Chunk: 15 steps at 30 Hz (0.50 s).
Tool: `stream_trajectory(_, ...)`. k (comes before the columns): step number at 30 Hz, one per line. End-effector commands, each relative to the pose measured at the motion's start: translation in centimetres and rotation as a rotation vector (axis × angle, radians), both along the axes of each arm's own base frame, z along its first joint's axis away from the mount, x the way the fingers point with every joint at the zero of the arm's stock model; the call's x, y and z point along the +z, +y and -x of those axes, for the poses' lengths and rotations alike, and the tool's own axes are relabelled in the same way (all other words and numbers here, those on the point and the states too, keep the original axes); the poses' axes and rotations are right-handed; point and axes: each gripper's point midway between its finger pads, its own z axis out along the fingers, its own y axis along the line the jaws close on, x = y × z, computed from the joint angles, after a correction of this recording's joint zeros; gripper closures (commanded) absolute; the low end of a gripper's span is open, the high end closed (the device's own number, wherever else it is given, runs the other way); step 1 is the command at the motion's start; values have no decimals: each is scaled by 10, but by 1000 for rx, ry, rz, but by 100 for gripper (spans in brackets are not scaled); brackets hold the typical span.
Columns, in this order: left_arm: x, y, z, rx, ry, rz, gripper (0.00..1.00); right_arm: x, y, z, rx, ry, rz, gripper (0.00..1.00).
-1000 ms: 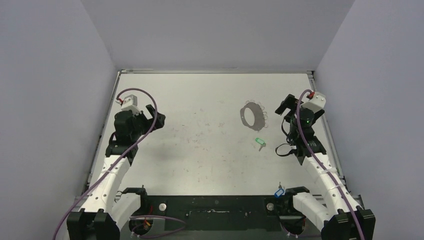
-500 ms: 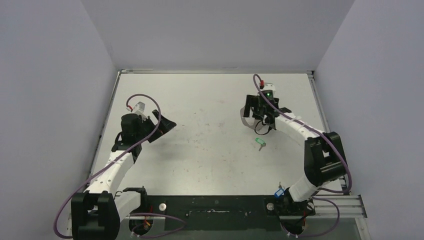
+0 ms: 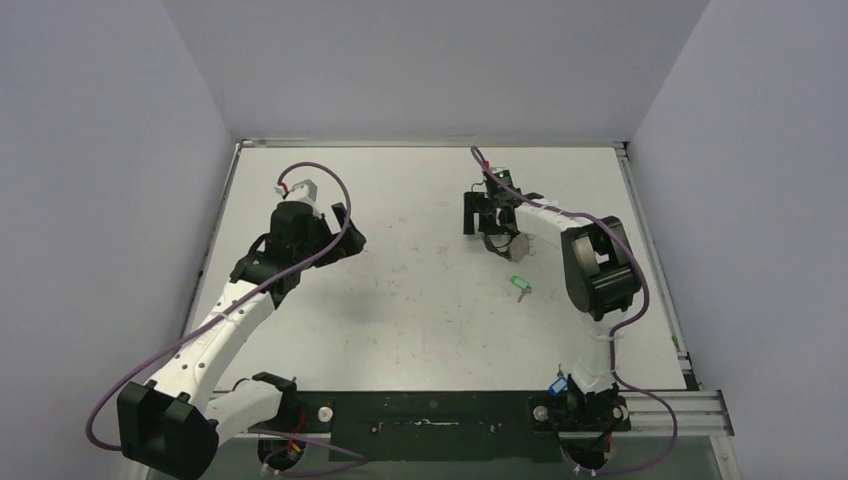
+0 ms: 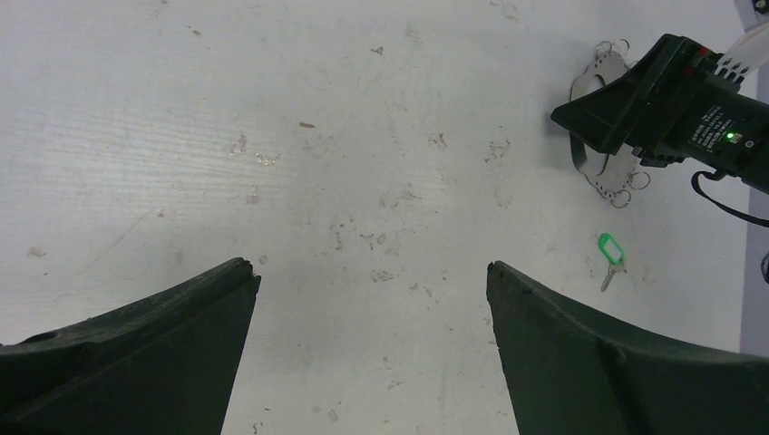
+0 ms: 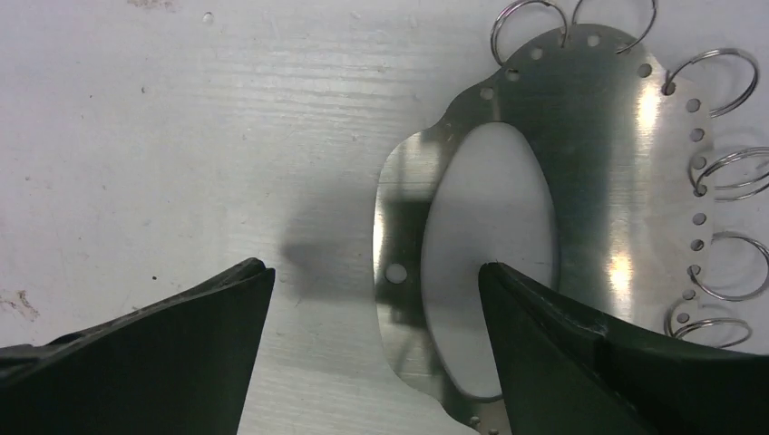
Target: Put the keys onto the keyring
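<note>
Grey-white scuffed tabletop (image 3: pixel 420 300) carries every part. My left gripper (image 4: pixel 367 268) hangs over bare table, jaws wide apart and holding nothing. My right gripper (image 5: pixel 374 268), jaws equally wide and empty, hovers above the flat shiny steel keyring plate (image 5: pixel 617 163), which lies right of centre and has an oval cut-out, punched holes and small wire split rings (image 5: pixel 716 77) on its rim. Judgement: descend with 1 finger inside the oval and 1 outside the left band, then pinch that band, clear of the rings. The green-tagged key (image 3: pixel 519 285) lies near the plate, apart from it. A blue tag (image 3: pixel 558 384) sits by my right base. White print (image 4: pixel 703 136) beside a green lamp (image 4: pixel 726 137) on my right wrist is too small to read.
</note>
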Motion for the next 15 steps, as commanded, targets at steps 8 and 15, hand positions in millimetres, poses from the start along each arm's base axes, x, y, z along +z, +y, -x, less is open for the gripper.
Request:
stream_trajectory(8,21,12,8,22,-32,-38,3,-2,62,67,120,162,-210,21)
stream_trajectory(15,18,11,11,-1,3,-57,3,27,111,156,208,208,-362,23)
